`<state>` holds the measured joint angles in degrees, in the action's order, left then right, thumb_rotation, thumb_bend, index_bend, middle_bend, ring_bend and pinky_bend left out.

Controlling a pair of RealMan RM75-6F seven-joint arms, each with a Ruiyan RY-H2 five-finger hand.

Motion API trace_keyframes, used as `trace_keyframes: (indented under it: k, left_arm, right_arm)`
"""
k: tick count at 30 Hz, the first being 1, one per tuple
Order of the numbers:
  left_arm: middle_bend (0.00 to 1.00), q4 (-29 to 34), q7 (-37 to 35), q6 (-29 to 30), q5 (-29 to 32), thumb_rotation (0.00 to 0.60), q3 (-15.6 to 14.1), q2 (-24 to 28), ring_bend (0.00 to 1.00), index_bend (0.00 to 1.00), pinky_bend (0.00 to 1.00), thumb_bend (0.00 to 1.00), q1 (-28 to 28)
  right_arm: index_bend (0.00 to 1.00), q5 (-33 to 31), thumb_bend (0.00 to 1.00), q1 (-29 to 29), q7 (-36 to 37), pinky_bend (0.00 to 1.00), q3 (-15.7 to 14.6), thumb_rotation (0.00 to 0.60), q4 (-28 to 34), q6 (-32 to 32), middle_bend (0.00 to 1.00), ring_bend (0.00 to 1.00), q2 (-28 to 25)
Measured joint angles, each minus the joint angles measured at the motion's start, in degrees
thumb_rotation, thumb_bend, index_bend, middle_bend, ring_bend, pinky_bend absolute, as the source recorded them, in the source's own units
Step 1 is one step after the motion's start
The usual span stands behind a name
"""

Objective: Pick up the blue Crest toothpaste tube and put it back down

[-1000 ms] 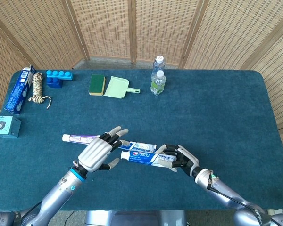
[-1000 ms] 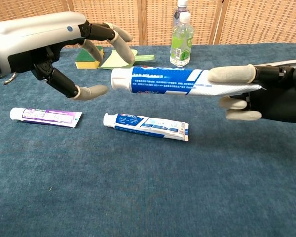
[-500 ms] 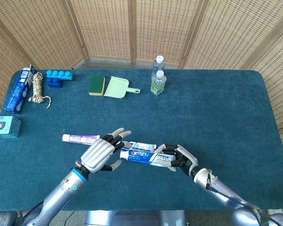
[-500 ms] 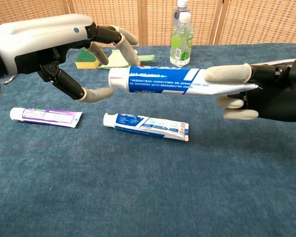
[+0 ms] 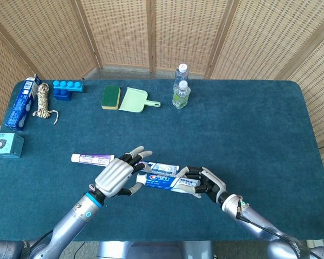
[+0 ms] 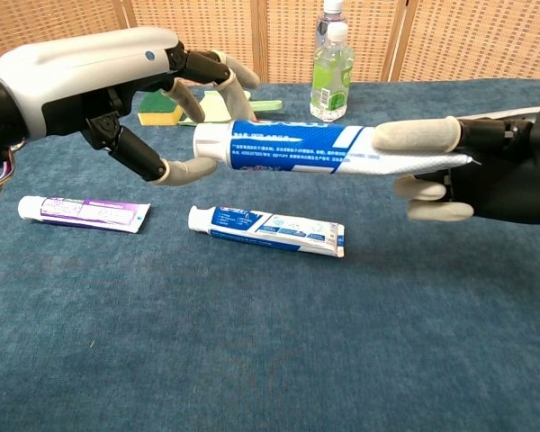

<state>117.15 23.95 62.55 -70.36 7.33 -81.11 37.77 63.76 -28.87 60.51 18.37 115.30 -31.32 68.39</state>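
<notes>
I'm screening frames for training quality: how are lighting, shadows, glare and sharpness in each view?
Head view: even, soft light, faint shadows on the table, everything sharp, no glare. Chest view: also evenly lit; the held toothpaste tube and right robot hand sit close and large yet reasonably sharp, mild sheen on the left robot hand, rear bottle cropped at the top.

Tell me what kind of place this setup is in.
Probably a staged test or lab area, not a home. A table covered in teal cloth is closed in by woven wicker screens, and unrelated household items are laid out on it: toothpaste tubes, a sponge, water bottles and a coil of rope.
</notes>
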Motion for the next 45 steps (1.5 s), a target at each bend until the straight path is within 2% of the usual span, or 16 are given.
trace_keyframes:
  k: [18, 45]
  left_arm:
    - [0.14, 0.26, -1.06, 0.00, 0.32, 0.600, -0.38, 1.04, 0.04, 0.37, 0.24, 0.50, 0.31]
    - [0.14, 0.76, -2.67, -0.08, 0.11, 0.600, -0.58, 2.37, 0.04, 0.37, 0.24, 0.67, 0.66]
  right_arm:
    - [0.95, 0.06, 0.56, 0.95, 1.80, 0.89, 1.42, 0.600, -1.10, 2.28, 0.74, 0.79, -0.32]
    - [0.96, -0.58, 0.56, 1.37, -0.57, 0.89, 1.69, 0.600, -2.26, 3.65, 0.74, 0.80, -0.06]
